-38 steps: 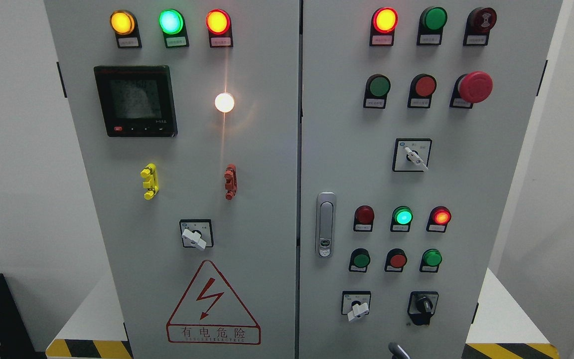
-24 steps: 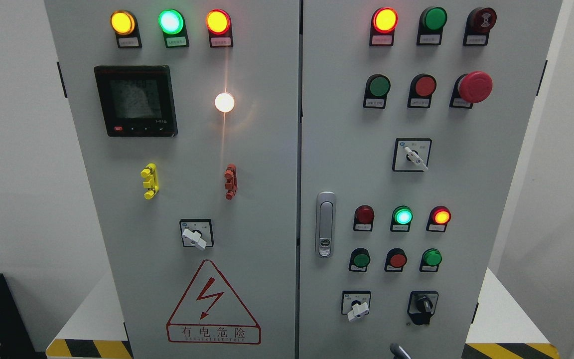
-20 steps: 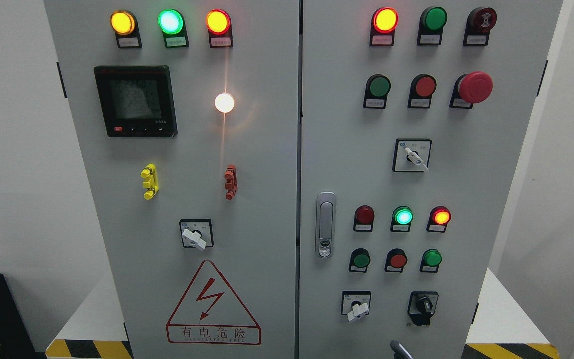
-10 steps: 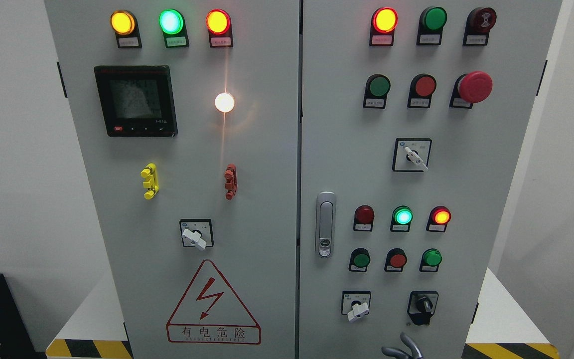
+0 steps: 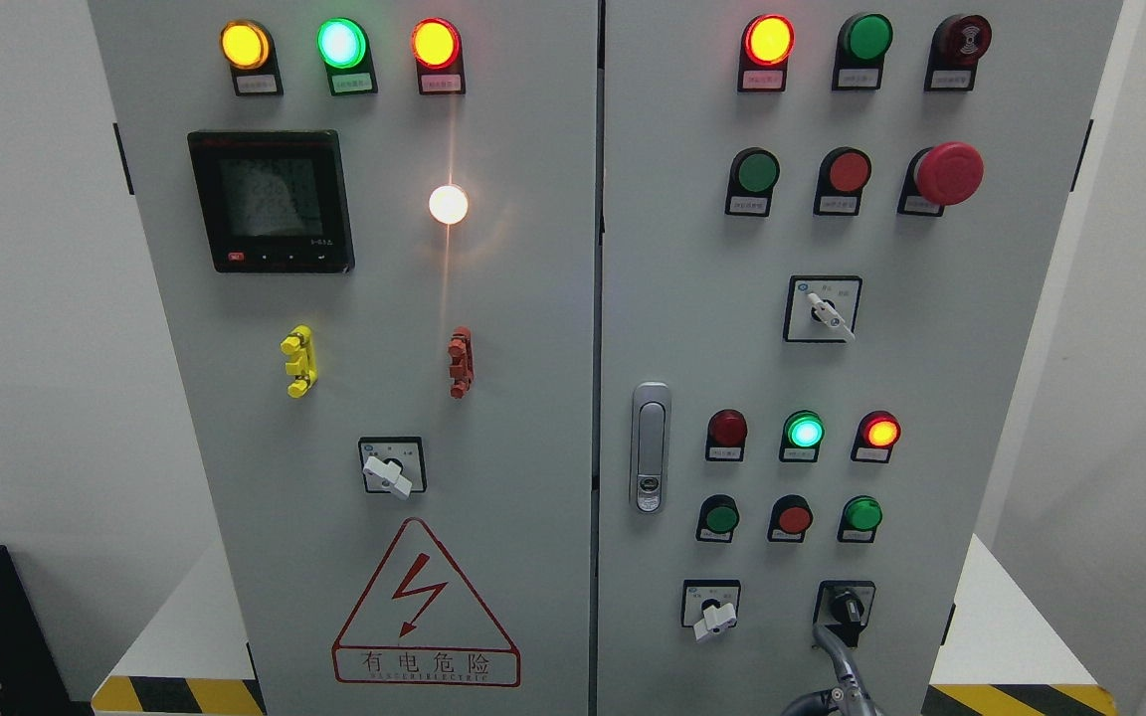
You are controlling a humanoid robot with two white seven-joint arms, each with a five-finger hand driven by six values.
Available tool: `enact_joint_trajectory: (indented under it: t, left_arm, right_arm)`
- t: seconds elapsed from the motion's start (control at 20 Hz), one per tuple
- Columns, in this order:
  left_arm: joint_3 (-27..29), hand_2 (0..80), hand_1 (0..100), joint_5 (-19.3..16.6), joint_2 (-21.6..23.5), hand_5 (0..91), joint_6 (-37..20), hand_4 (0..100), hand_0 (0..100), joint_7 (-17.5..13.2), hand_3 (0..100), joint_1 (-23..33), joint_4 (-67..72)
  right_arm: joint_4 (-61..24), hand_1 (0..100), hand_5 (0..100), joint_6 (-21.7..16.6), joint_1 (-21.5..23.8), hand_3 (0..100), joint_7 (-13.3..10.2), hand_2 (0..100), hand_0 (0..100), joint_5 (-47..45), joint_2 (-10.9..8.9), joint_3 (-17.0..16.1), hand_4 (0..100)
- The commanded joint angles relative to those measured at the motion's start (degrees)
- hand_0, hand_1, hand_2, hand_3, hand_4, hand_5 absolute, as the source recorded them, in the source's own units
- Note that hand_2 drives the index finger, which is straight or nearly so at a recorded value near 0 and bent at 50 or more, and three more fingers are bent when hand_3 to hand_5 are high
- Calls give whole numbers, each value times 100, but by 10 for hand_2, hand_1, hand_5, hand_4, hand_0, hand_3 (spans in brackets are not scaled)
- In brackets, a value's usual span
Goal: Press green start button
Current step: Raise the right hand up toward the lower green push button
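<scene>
Grey cabinet unchanged; right hand has risen, one finger extended, empty.

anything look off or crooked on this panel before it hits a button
Nothing looks damaged or loose. The white selector switches sit turned at an angle, which may simply be their setting. One white lamp glares with a vertical streak, likely lens flare. A hand rises at the bottom edge, a fingertip overlapping the black rotary switch.
</scene>
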Motion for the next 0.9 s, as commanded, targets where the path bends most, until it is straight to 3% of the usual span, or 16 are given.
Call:
enact_joint_trajectory:
  t: [0.0, 0.35, 0.85]
  left_arm:
    - [0, 0, 556, 0, -1, 0, 3, 0, 120, -5, 0, -132, -158]
    - [0, 0, 556, 0, -1, 0, 3, 0, 120, -5, 0, -132, -158]
    - [0, 0, 556, 0, -1, 0, 3, 0, 120, -5, 0, -132, -158]
  right_arm:
    - [40, 335, 933, -2, -354, 832, -62, 0, 349, 1197, 13, -167, 806]
    - [198, 329, 972, 16, -626, 868, -115, 0, 364, 1971, 13, -158, 836]
    - [698, 332, 978, 165, -873, 881, -229, 0, 364, 2288, 22, 70, 841]
